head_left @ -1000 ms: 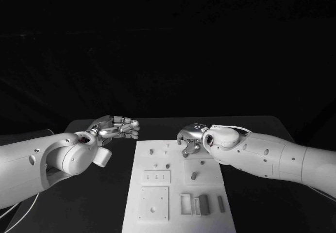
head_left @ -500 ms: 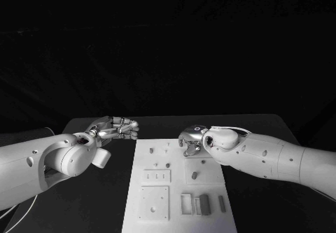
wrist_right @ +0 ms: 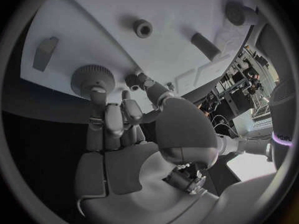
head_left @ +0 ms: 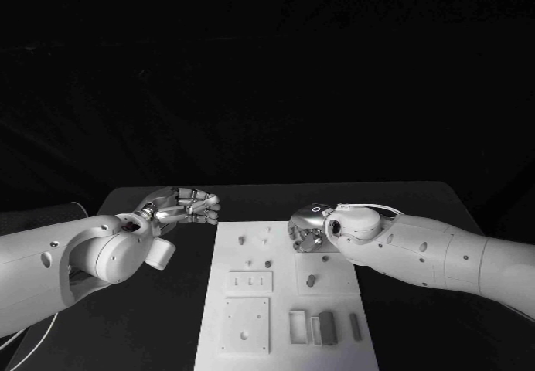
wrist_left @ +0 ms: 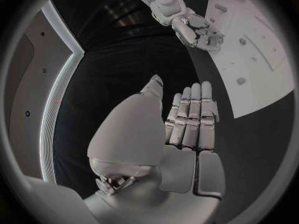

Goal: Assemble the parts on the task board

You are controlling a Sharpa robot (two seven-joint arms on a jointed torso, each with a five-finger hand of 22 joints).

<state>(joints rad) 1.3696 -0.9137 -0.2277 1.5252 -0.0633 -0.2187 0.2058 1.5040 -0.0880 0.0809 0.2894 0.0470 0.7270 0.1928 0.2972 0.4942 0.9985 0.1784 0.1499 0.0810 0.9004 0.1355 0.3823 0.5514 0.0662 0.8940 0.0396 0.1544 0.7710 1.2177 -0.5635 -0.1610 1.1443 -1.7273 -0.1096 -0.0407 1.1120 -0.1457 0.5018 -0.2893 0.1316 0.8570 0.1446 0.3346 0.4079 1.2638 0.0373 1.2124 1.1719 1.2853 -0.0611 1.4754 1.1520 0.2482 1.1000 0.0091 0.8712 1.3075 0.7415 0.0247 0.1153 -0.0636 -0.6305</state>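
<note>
Meanwhile, right hand (head_left: 309, 232) is hovering fingers-down over the task board (head_left: 284, 340), fingertips (wrist_right: 98, 92) touching a toothed round part (wrist_right: 92, 78), while left hand (head_left: 184, 205) is hanging beside it, curled on nothing.

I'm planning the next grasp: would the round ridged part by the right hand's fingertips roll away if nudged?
Probably not: the ridged round part appears to sit flat on the task board, so it would likely slide. Its ridged rim should give the right hand some grip. It looks rigid; I cannot judge its weight.
</note>
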